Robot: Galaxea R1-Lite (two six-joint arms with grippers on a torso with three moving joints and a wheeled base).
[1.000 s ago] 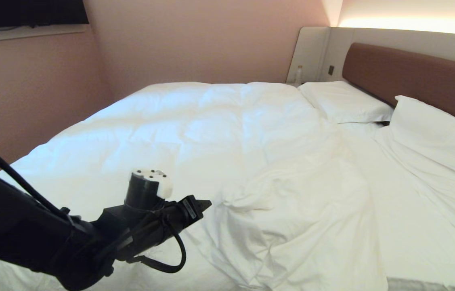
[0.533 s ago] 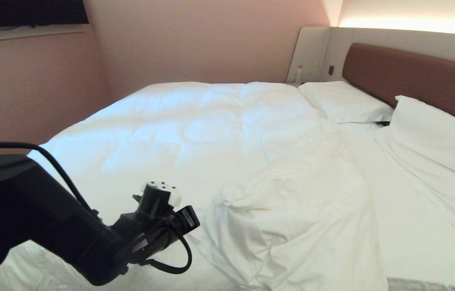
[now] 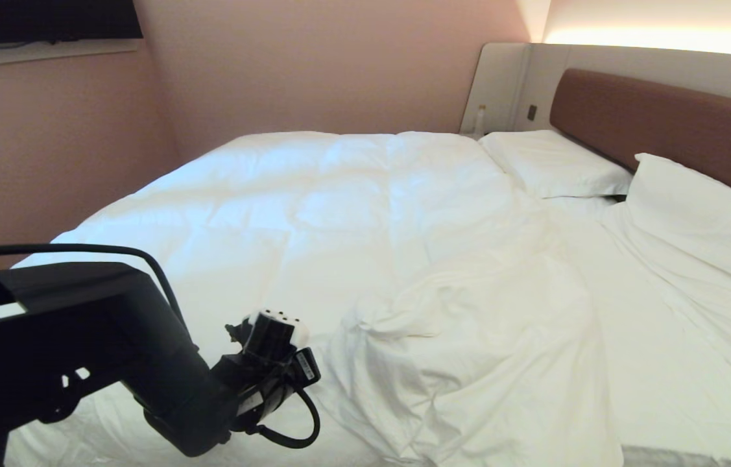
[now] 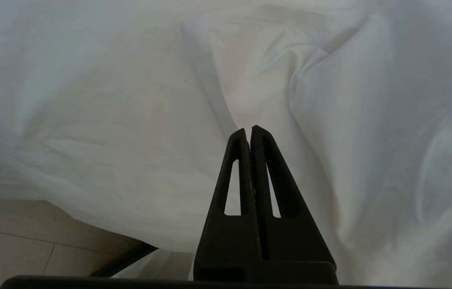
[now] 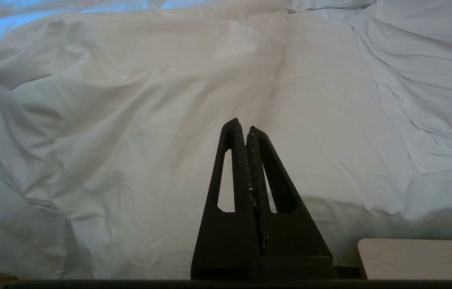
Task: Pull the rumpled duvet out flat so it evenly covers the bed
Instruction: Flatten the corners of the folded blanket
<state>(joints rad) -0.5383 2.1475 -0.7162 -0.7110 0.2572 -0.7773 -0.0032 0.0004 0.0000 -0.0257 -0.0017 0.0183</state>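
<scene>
Pink walls frame the bed [image 3: 676, 415]. Since a moment ago the left gripper [image 4: 248, 129] has sunk to the near edge, fingers [image 4: 237, 160] pressed together on a thin pinch of the duvet; the rest lies rumpled beyond. The right gripper [image 5: 246, 129] hangs parked, closed.

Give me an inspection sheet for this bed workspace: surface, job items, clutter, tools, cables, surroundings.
Surface: bed, bare sheet showing on the headboard side.
Job's things: duvet flat on the far part, rumpled into a bunched fold near the front edge.
Clutter: two pillows by the headboard.
Grippers: left tool shut on a pinch of fabric, low at the duvet's hanging front edge; right tool shut, empty, pointed at the bed.
Cables: black cable arching over the left arm.
Surroundings: pink walls, brown headboard, pale floor.
</scene>
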